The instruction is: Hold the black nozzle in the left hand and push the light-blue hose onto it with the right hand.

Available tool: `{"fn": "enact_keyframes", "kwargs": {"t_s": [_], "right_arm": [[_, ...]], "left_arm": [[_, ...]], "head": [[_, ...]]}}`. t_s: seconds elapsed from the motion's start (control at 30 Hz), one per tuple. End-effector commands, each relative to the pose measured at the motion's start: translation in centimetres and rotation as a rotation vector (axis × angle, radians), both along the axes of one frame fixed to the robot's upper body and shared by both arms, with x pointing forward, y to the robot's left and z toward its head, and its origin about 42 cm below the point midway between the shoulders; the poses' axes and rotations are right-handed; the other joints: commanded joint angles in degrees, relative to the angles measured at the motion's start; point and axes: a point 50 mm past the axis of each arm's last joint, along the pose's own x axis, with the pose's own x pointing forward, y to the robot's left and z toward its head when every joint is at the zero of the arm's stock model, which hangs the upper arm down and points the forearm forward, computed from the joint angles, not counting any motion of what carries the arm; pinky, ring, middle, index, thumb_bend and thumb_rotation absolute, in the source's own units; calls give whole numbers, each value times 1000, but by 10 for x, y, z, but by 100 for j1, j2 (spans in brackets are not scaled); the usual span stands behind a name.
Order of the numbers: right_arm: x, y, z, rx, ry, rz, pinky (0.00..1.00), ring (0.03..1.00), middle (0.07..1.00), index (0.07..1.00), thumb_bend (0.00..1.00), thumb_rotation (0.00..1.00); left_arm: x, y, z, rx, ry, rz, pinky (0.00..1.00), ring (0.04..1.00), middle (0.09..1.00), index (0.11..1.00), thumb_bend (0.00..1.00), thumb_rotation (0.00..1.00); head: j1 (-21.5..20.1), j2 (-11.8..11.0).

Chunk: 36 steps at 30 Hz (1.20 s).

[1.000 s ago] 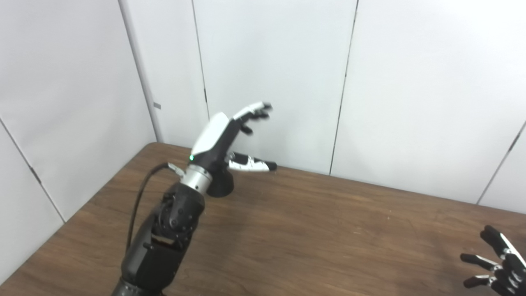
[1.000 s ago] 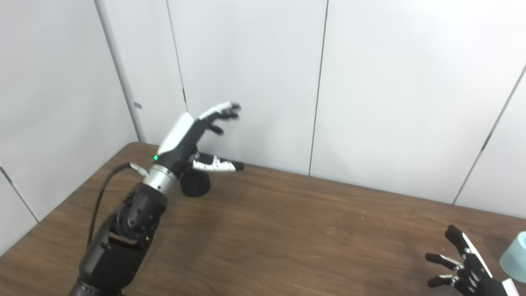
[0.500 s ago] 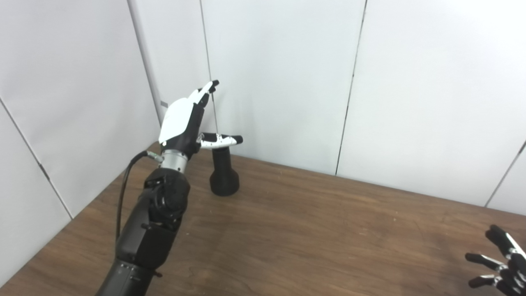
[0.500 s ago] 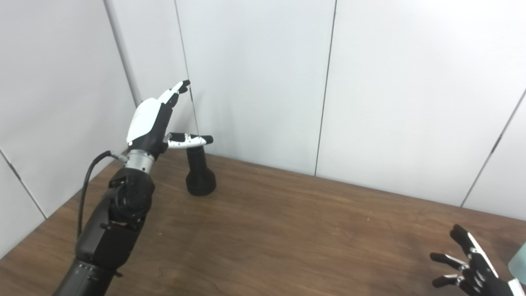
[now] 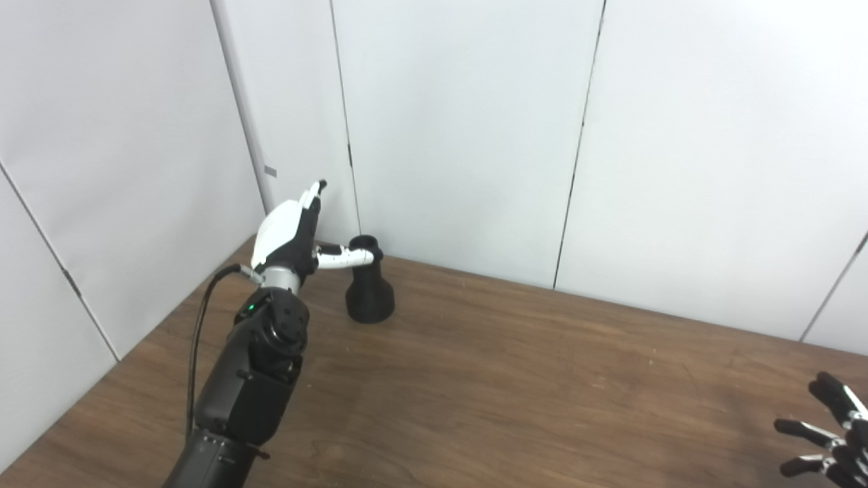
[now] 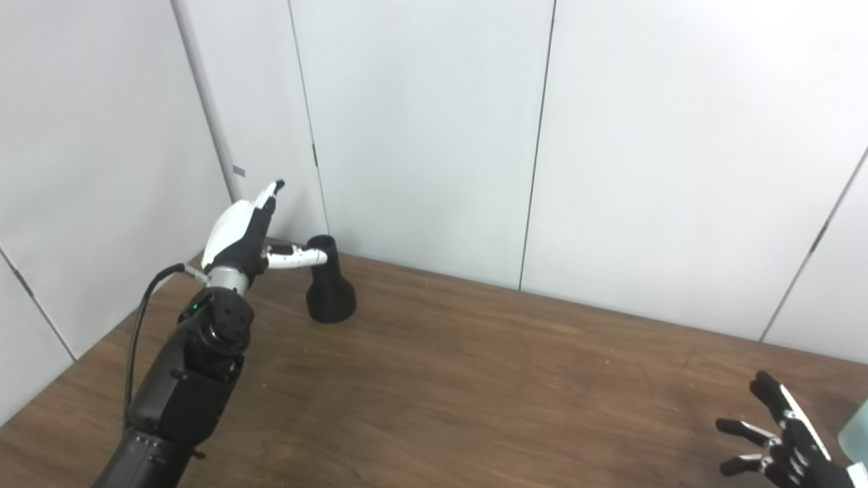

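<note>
Table (image 5: 508, 379) — brown wood grain | walls (image 5: 461, 122) — white panels, corner

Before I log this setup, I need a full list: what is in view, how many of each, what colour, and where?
black nozzle: one, black, upright on its wide base at the far left of the table, near the wall corner.
light-blue hose: one, light blue, only a sliver at the right edge of the right eye view, on the table's right side.
table: one, brown wood grain, filling the lower half of the view.
wall panels: several, white, behind and to the left of the table.
left hand: one, white and black, open, beside the nozzle's neck, thumb across the neck, not closed on it.
right hand: one, black, open with fingers spread, low at the right edge, beside the hose.
</note>
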Motion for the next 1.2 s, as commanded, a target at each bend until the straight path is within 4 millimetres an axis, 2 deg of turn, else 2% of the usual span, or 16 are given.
{"fn": "enact_keyframes", "kwargs": {"t_s": [0.0, 0.13, 0.33, 0.43, 0.6, 1.0, 1.17], "right_arm": [[2, -4, 24, -30, -94, -16, 467, 718, 944, 956, 643, 0], [2, -5, 25, -31, -98, -33, 455, 708, 938, 952, 643, 0], [1, -4, 25, 6, -99, -22, 467, 715, 942, 999, 616, 0], [1, -4, 25, 6, -99, -19, 465, 714, 941, 1000, 618, 4], [0, -3, 25, -4, -98, -9, 464, 713, 937, 1000, 618, 13], [-1, -5, 25, -6, -88, -6, 462, 708, 934, 1000, 621, 24], [-4, -4, 26, -6, -87, -6, 462, 704, 931, 1000, 626, 39]], "left_arm": [[4, 2, 16, 17, -33, 9, 1000, 1000, 985, 995, 1000, 356], [5, 2, 10, 27, -7, 17, 1000, 1000, 968, 983, 1000, 355], [14, 7, -7, 27, 74, 65, 1000, 1000, 955, 985, 1000, 383], [13, 1, -9, 24, 96, 55, 1000, 1000, 938, 976, 1000, 382], [11, -5, -11, 22, 116, 30, 1000, 1000, 901, 904, 1000, 375], [30, -3, -20, 38, 195, 21, 1000, 997, 899, 868, 1000, 359], [36, -9, -23, 48, 203, 12, 1000, 972, 846, 841, 1000, 349]], "head": [[-3, 4], [12, 27], [-22, 51], [-27, 75], [-32, 108], [-92, 169], [-117, 204]]}}
